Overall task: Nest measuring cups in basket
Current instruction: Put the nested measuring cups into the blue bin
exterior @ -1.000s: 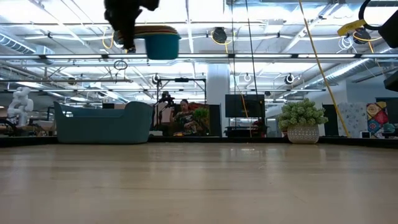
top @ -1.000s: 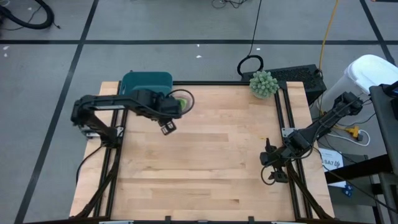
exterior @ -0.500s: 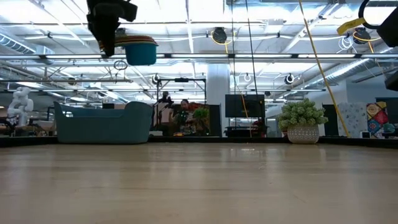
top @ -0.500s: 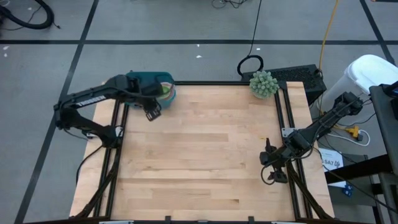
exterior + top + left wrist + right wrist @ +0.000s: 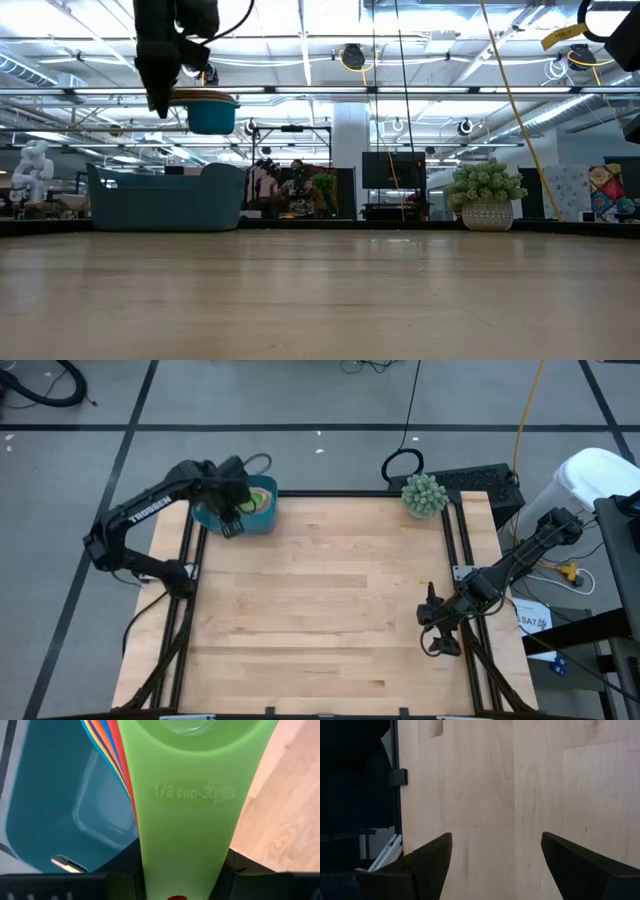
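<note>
Dark jointed arms, white TROSSEN lettering, black cables

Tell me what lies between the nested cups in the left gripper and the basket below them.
Nothing: in the low view the stack of measuring cups in the left gripper hangs above the basket, only background room showing in the gap.

The left arm reaches out long toward the table's far left corner, its left gripper (image 5: 232, 520) raised high, fingers clamped on the flat handles of a nested stack of plastic measuring cups (image 5: 258, 499). The right arm waits folded at the table's right edge, right gripper (image 5: 431, 622) spread wide, low above the wood.
</note>
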